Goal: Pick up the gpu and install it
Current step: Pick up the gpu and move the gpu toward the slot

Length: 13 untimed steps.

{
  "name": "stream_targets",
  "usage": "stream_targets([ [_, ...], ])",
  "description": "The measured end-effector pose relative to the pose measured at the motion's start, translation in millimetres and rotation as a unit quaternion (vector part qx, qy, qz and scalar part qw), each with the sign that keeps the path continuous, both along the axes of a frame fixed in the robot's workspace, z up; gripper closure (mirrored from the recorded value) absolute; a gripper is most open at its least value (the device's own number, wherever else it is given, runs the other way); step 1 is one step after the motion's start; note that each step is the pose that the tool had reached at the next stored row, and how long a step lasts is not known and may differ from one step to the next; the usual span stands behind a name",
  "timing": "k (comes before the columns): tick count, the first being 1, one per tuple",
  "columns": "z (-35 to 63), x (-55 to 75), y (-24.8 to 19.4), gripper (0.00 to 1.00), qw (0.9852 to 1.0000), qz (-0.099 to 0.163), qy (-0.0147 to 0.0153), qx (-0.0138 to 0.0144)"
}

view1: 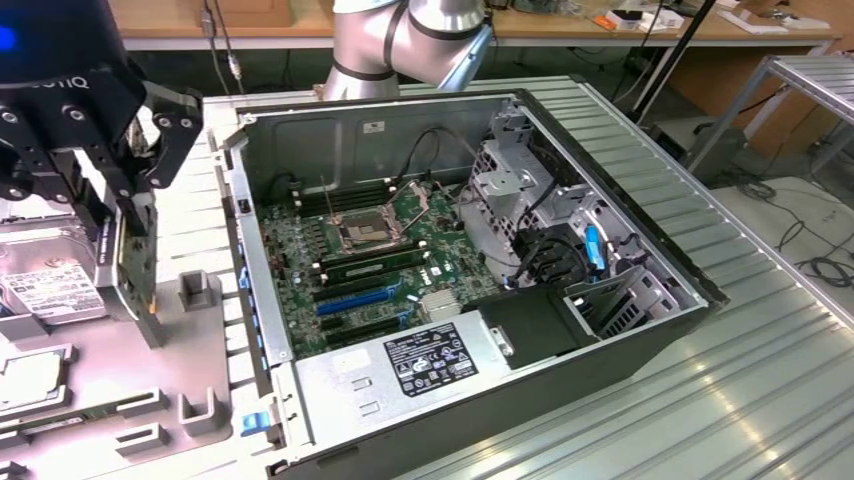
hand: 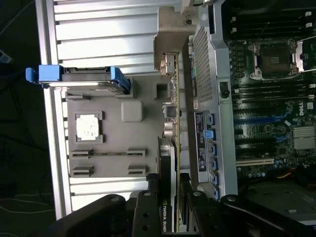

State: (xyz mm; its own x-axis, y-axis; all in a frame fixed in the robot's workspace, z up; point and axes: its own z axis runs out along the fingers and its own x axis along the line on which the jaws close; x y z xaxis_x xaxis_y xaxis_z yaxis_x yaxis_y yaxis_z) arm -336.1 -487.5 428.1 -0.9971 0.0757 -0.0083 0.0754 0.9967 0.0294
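Arm [view1: 400, 40]: on my feed, smooth silver-grey tubes joined by a rounded housing.
Gripper [view1: 114, 208] [hand: 170, 210]: matt black body.
Fingers [view1: 163, 140]: flat black linkage bars; I see round pivot pins at each link.
Marking [view1: 54, 88]: pale lettering; I can read "TIQ".
Light [view1: 6, 40]: blue glow on the body's upper part.

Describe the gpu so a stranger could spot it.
Find the open computer case, then the grey tray on the exterior view's left of it. The gpu is the thin green-edged card standing on edge in the gripper, unlike the flat white-labelled hard drive beside it.
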Motion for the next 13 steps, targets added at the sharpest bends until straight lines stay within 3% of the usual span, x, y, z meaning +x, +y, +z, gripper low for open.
stream_targets([
  [4, 0.3, 3.9, 0.0, 0.73, 1.0000, 0.000, 0.0001, -0.0001],
  [10, 0.2, 46.3, 0.0, 0.73, 1.0000, 0.001, 0.0001, -0.0001],
  [12, 0.2, 68.9, 0.0, 0.73, 1.0000, 0.001, 0.0001, -0.0001],
  [13, 0.2, 74.1, 0.0, 0.73, 1.0000, 0.002, 0.0001, -0.0001],
])
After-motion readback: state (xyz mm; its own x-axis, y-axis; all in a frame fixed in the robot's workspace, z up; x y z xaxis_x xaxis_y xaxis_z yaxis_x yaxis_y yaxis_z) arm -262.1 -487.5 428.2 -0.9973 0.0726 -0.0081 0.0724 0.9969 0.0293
